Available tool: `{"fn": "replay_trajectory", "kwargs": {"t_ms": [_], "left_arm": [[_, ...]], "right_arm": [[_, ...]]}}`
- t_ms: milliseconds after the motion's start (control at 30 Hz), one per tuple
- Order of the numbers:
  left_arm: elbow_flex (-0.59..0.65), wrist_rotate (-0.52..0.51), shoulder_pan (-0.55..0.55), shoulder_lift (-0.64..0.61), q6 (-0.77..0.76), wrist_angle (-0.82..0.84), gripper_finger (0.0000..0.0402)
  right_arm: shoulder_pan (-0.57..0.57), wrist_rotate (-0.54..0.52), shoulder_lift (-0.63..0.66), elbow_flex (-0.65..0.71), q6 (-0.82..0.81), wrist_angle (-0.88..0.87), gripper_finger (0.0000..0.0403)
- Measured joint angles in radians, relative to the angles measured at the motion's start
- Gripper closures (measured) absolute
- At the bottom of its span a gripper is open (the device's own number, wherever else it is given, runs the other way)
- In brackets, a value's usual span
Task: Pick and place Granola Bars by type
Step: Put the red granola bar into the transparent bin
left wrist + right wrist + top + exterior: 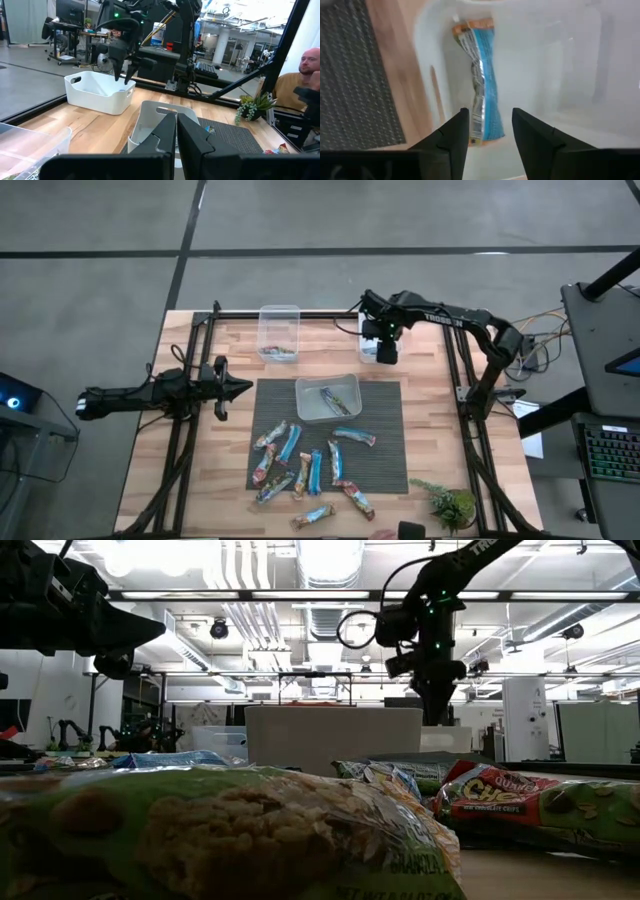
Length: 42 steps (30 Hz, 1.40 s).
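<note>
Nearest the low camera: granola bars (230,830) lying on the dark mat (385,450), blue and multicoloured wrappers mixed, at the near half of the wooden table (235,350). The room beyond is an open lab with ceiling strip lights and a grey floor. A person sits at the table's near side. My right gripper (490,132) hovers over the white tub (372,340) at far right, fingers apart, a blue bar (482,85) lying inside. My left gripper (243,388) waits at left, fingers together.
</note>
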<state>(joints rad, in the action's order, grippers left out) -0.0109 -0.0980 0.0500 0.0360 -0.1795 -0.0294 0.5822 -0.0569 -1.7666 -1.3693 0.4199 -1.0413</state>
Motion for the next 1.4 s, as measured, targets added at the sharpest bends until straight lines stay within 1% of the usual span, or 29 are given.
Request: {"fn": "replay_trajectory", "kwargs": {"t_ms": [167, 367, 433, 567, 667, 967, 1400], "left_arm": [[0.0, 0.0, 0.0, 0.0, 0.0, 0.0, 0.0401], [0.0, 0.0, 0.0, 0.0, 0.0, 0.0, 0.0401], [0.0, 0.0, 0.0, 0.0, 0.0, 0.0, 0.0401], [0.0, 0.0, 0.0, 0.0, 0.0, 0.0, 0.0401], [0.0, 0.0, 0.0, 0.0, 0.0, 0.0, 0.0401], [0.0, 0.0, 0.0, 0.0, 0.0, 0.0, 0.0401], [0.0, 0.0, 0.0, 0.0, 0.0, 0.0, 0.0401]], "right_arm": [[-0.049, 0.013, 0.047, 0.0, -0.073, -0.003, 0.0275], [-0.136, 0.029, 0.137, 0.0, -0.188, -0.003, 0.029], [-0.167, 0.073, 0.164, 0.0, -0.236, -0.002, 0.0293], [-0.232, 0.206, 0.203, -0.001, -0.343, 0.001, 0.0293], [-0.286, 0.268, 0.213, -0.001, -0.433, 0.008, 0.0289], [-0.448, 0.275, 0.215, -0.001, -0.58, 0.034, 0.0285], [-0.6, 0.267, 0.193, -0.001, -0.771, 0.163, 0.0284]]}}
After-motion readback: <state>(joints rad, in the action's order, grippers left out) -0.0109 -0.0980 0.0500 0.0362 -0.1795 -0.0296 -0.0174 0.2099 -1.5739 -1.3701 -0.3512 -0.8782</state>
